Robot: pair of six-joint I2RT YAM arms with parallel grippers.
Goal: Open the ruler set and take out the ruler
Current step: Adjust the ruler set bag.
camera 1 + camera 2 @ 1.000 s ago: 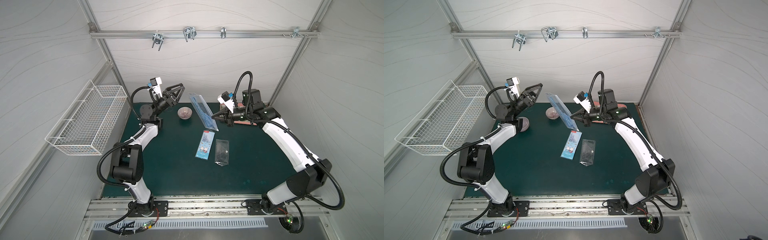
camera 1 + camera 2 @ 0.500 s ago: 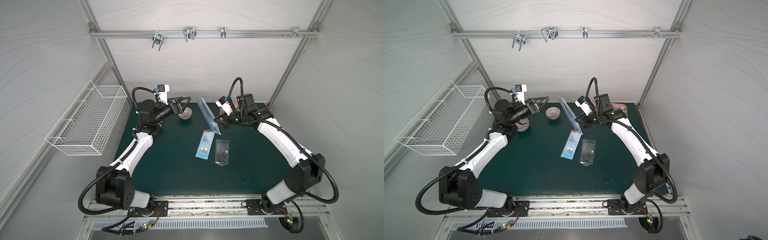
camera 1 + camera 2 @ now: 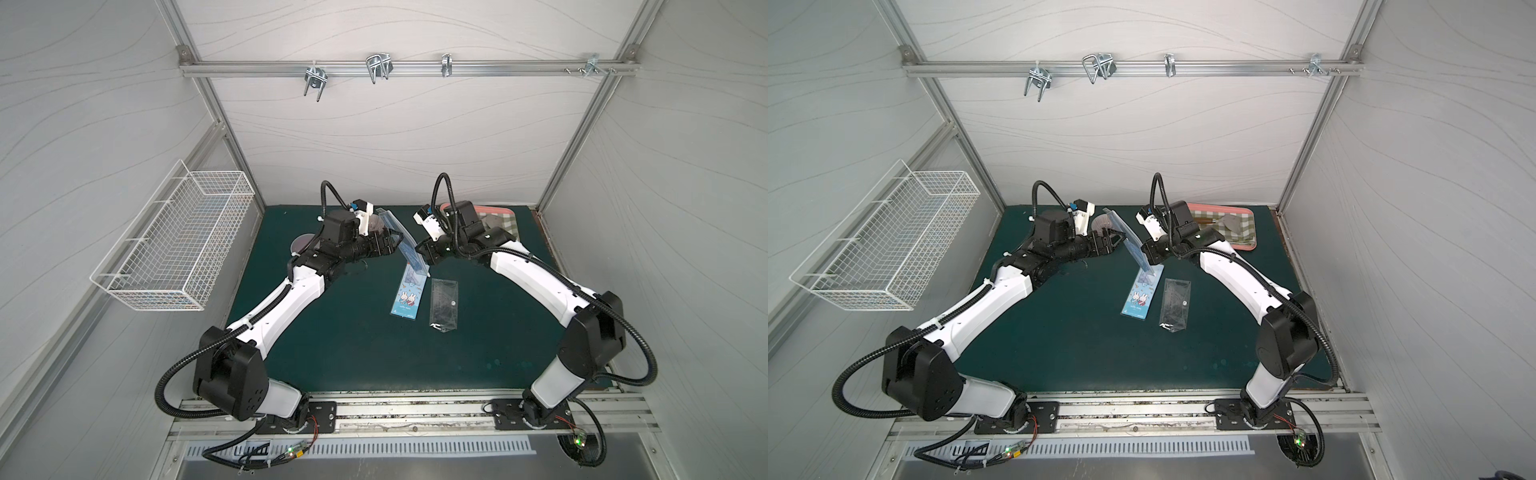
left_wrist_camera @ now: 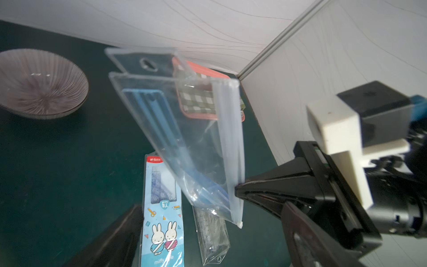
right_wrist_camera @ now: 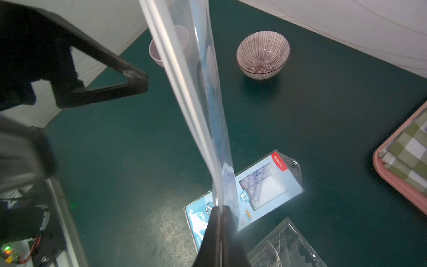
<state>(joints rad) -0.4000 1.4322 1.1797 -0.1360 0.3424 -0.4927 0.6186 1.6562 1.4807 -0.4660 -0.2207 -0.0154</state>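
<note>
While right gripper (image 4: pixel 238 189) pinches the zip edge of the pouch (image 4: pixel 203 143) near its low end, pouch hangs tilted above mat (image 3: pixel 332 332), blue ruler (image 4: pixel 159 124) inside. Left gripper (image 3: pixel 392 242) spread, just beside pouch.

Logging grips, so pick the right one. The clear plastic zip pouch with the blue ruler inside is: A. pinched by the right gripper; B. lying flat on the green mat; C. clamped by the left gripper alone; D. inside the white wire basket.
A: the right gripper, jaws shut, pinches the clear plastic zip pouch by its edge; the left gripper stands open.
</note>
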